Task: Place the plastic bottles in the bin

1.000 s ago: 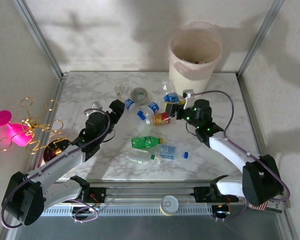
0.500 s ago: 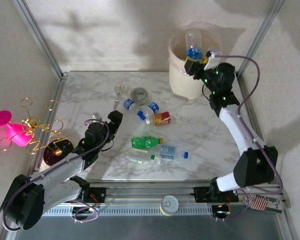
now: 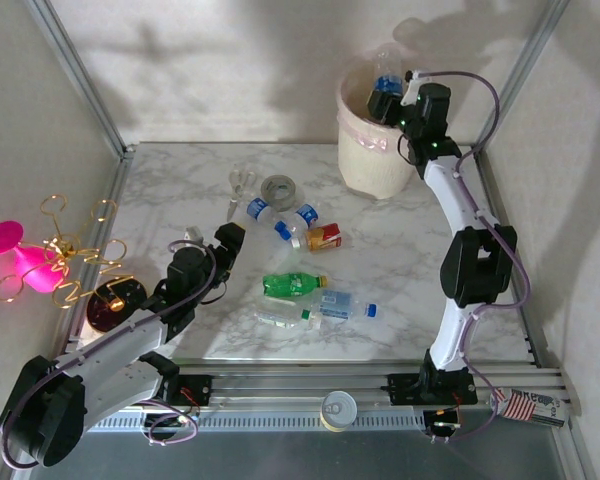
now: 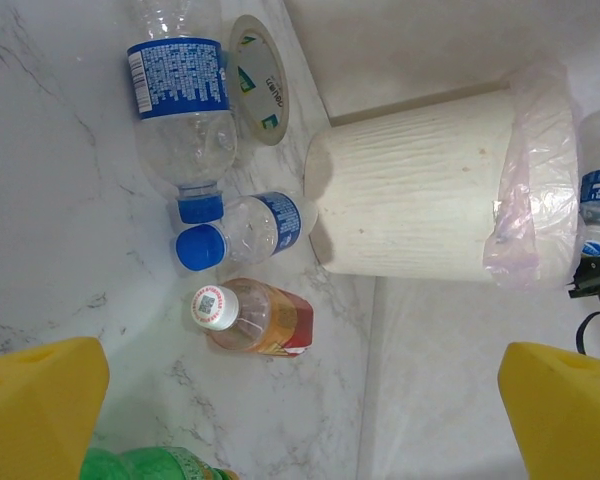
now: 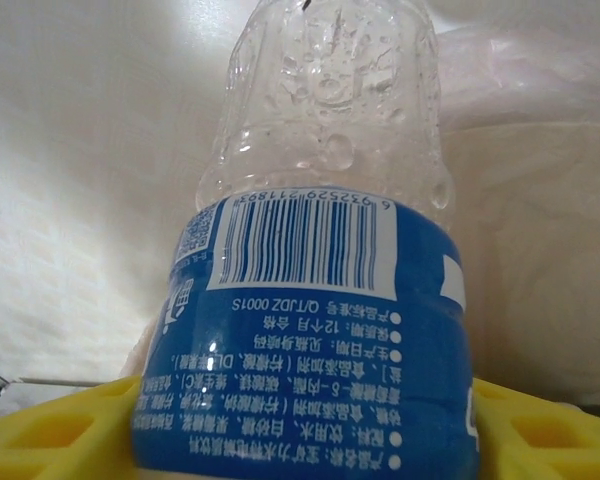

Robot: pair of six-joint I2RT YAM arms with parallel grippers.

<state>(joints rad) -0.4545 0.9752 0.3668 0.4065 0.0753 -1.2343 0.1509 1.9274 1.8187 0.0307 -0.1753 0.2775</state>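
Right arm swings from worktop (image 3: 410,270) up to bin (image 3: 365,165), right fingers (image 5: 50,430) clamping blue-label bottle (image 5: 310,300) above rim. Left fingers (image 4: 40,400) spread wide, empty, above worktop where remaining bottles (image 3: 293,285) lie near grey tape roll (image 3: 278,188).

A robotics lab cell: a white marble-patterned tabletop (image 3: 410,270) boxed by white wall panels (image 3: 210,70) in silver aluminium posts (image 3: 75,70), two white-and-black robot arms (image 3: 120,335) bolted to a grooved aluminium rail (image 3: 300,383) at 6 o'clock

Grey tape roll (image 3: 278,188) — on marble table (image 3: 410,270), pink toy (image 3: 35,268) with gold loops
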